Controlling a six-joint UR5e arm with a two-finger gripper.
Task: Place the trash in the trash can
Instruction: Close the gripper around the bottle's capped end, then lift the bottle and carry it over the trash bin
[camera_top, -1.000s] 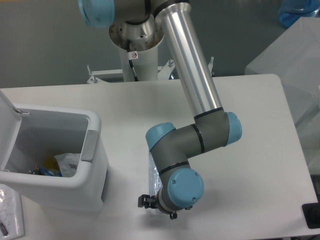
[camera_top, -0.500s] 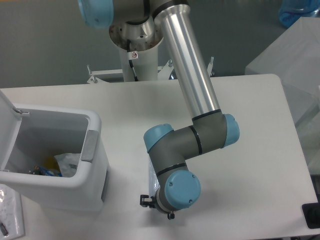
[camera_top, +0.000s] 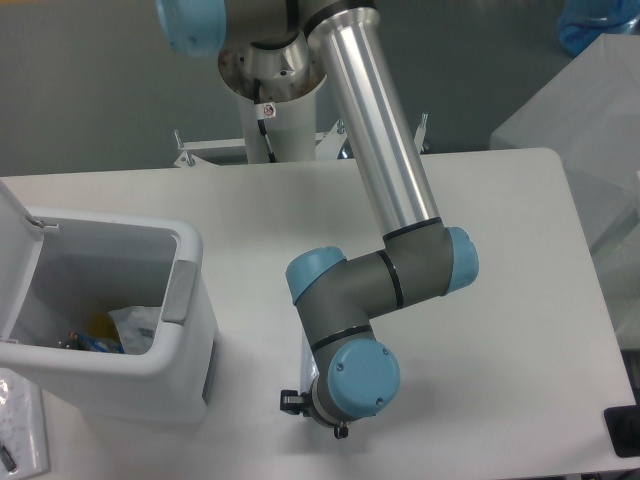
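Bottle (camera_top: 305, 352) directly beneath wrist, long axis toward counter (camera_top: 500, 300) edge; fingers hidden, opening impossible to tell.

I see white table (camera_top: 500, 300) carrying all. White trash can (camera_top: 150, 370) stands on it, left of my tool, well apart. Clear plastic trash (camera_top: 307, 358) lies on tabletop directly under tool wrist, mostly hidden. Thin clear item (camera_top: 20, 430) at front left corner.
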